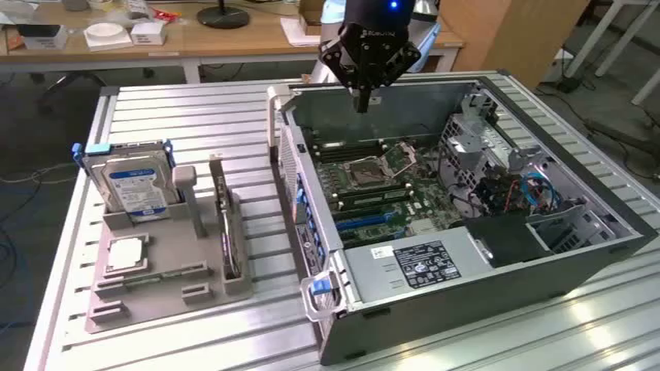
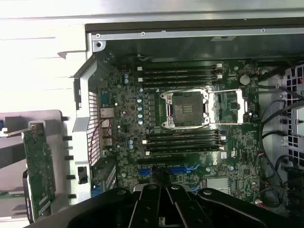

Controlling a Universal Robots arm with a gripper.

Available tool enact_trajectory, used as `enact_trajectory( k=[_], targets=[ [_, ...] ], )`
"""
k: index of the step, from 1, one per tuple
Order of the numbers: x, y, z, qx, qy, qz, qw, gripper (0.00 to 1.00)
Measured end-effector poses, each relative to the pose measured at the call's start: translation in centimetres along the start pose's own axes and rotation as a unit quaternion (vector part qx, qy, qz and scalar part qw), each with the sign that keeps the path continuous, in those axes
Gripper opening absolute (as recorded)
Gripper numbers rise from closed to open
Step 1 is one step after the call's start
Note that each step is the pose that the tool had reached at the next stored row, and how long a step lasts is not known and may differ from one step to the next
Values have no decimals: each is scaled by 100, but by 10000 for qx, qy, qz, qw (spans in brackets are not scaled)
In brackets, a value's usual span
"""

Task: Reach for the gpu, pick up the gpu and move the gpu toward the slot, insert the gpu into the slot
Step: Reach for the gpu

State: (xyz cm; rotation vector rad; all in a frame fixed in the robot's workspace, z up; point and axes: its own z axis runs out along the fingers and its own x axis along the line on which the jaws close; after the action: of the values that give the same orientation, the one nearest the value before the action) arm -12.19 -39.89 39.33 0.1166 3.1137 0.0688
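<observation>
Exterior view: the claw (image 1: 361, 104) hangs over the far wall of the open PC case (image 1: 495, 301), fingers pinched narrow, gripping nothing. The gpu (image 1: 221, 220) is well apart from it. It stands on edge in the grey holder (image 1: 154, 297) out on the bench (image 1: 196, 116), off to the exterior view's left of the case. The blue-labelled hard drive (image 1: 134, 185) stands upright in the same holder, on the side of the gpu away from the case, and a small silver chip (image 1: 124, 253) lies flat in front of the drive.

The wrist view looks straight down onto the motherboard (image 2: 123, 109). You can see the CPU socket (image 2: 185, 108) in the middle and the blue slots (image 2: 183, 169) just beside the claw (image 2: 166, 192) tips. The gpu (image 2: 38, 161) shows green outside the case wall, in its holder.
</observation>
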Motion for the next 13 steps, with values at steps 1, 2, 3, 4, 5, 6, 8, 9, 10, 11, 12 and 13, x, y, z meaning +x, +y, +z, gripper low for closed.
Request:
enact_trajectory(
  k=[1, 2, 3, 4, 5, 6, 8, 9, 10, 11, 12, 13],
  targets=[
    [0, 0, 0, 0, 0, 0, 10000, 10],
    [0, 0, 0, 0, 0, 0, 10000, 10],
    [0, 0, 0, 0, 0, 0, 10000, 10],
    [0, 0, 0, 0, 0, 0, 10000, 10],
    [0, 0, 0, 0, 0, 0, 10000, 10],
    [5, 0, 1, -1, -1, 0, 10000, 10],
    [18, -2, 0, -1, -1, 0, 10000, 10],
    [28, -2, -1, 0, 0, 0, 10000, 10],
    [44, -3, -2, 0, 0, 0, 10000, 10],
    [58, -4, -1, 0, 0, 0, 10000, 10],
    [72, -5, -2, 0, 0, 0, 10000, 10],
    [84, -6, -2, 0, 0, 0, 10000, 10]
  ],
)
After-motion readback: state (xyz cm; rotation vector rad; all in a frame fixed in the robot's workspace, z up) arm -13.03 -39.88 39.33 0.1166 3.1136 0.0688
